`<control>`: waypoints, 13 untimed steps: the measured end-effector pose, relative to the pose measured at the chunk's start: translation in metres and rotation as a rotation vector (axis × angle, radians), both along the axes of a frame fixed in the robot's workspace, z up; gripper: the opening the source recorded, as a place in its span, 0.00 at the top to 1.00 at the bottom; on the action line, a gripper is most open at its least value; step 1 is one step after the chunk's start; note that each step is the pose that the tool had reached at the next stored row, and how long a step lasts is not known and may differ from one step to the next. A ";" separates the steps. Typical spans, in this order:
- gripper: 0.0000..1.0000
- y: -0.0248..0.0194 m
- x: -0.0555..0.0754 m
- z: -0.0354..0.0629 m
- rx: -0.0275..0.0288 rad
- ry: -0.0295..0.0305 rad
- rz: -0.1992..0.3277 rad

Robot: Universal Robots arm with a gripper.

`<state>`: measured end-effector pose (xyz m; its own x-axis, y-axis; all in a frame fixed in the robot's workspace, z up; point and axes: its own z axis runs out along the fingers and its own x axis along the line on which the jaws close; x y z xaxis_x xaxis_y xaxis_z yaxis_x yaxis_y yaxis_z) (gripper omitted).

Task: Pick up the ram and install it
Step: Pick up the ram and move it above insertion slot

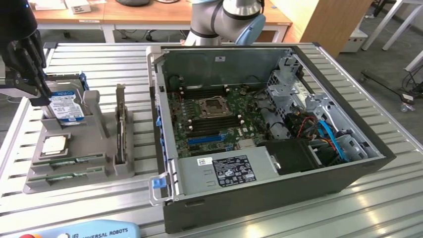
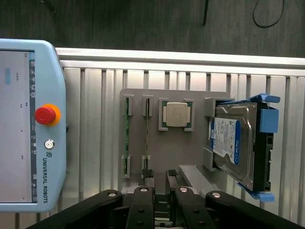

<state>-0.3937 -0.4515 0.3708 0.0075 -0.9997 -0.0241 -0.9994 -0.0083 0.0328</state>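
Two ram sticks stand on edge in slots of the grey holder tray [image 1: 73, 186]: thin green boards, one [image 2: 127, 138] beside the other [image 2: 146, 138]. In the exterior view they lie at the tray's near end [image 1: 69, 159]. My gripper [image 2: 159, 186] hovers above the tray with a small gap between its black fingers [image 2: 147, 183] and nothing in it. It touches neither ram stick. In the exterior view the gripper [image 1: 38, 96] hangs over the tray's far left side, by the hard drive.
The tray also holds a square silver processor [image 2: 176, 114], a hard drive [image 2: 233, 143] in a blue bracket and a dark expansion card [image 1: 120, 129]. The open computer case [image 1: 370, 163] with its motherboard [image 1: 211, 114] sits to the exterior view's right. A teach pendant [image 2: 28, 124] lies beside the tray.
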 end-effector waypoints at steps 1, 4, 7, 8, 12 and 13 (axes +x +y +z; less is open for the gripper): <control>0.76 0.0000 0.000 -0.0020 0.0000 -0.0006 0.000; 0.76 0.0000 0.000 -0.0073 0.0000 -0.0017 0.000; 0.76 0.0001 0.000 -0.0110 0.0000 -0.0019 0.000; 0.76 0.0001 0.000 -0.0109 -0.0002 -0.0019 0.000; 0.76 0.0001 0.000 -0.0111 -0.0001 -0.0020 0.000; 0.76 0.0001 0.000 -0.0111 0.0000 -0.0020 0.000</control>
<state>-0.3937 -0.4515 0.3597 0.0074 -0.9997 -0.0240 -0.9995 -0.0082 0.0308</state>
